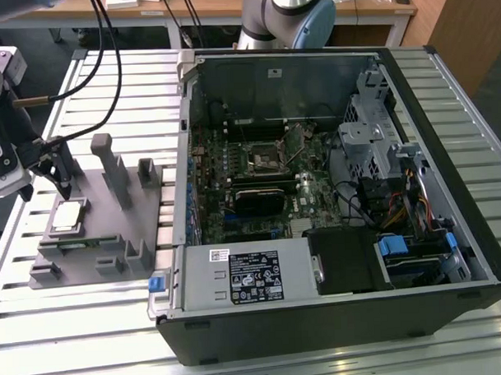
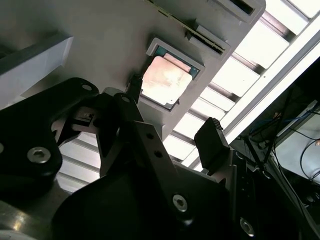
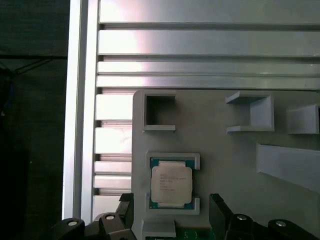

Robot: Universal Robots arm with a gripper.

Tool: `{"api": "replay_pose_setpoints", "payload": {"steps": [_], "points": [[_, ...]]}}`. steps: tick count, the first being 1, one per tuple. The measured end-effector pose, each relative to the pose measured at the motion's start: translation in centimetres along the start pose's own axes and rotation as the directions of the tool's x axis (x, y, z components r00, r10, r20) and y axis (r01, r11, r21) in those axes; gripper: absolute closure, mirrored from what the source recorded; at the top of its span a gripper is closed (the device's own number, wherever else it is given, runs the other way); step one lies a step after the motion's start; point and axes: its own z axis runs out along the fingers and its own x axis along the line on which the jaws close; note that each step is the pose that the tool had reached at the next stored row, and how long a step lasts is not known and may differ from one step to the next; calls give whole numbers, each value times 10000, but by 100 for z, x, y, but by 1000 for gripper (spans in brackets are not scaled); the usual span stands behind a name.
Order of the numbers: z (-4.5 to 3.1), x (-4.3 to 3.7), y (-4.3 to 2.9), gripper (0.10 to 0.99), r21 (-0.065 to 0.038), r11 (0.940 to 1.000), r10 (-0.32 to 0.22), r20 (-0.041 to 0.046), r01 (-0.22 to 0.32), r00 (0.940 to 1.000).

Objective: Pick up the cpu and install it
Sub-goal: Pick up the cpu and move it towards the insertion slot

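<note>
End effector (image 3: 171,202): released. The jaws are spread and hold nothing, and it hangs low over the grey fixture at the exterior view's left edge.
Fingers (image 2: 134,85): one stands on each side of the cpu in both wrist views. They seem to be apart from it and slightly above it. I judge this to be a line-up for gripping two opposite edges.
Cpu (image 3: 171,184): lies flat with its silver top up, seated in a square pocket of the fixture. That puts it in the lower left of the exterior view. It has not been lifted.
Fixture (image 1: 103,211): a grey plastic plate with posts and pockets. Raised lips at the pocket's ends hold the chip square, probably so that it always sits where the jaws can meet it.
Desk (image 1: 82,325): slatted aluminium. It carries the fixture, with the case just beside it towards the exterior view's right.
Case (image 1: 321,329): lies on its side with the panel off and the board facing up, which I take to be for reaching it from above.
Socket (image 1: 264,158): a dark square frame at the upper middle of the board. It looks unfilled, but it is too small to be sure.
Arm base (image 1: 294,13): at the top centre of the exterior view, behind the case.
</note>
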Motion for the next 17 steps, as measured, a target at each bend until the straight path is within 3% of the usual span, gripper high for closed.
{"api": "replay_pose_setpoints", "payload": {"steps": [17], "points": [[240, -6, -7, 380, 0, 10000, 0, 0, 0, 10000]]}}
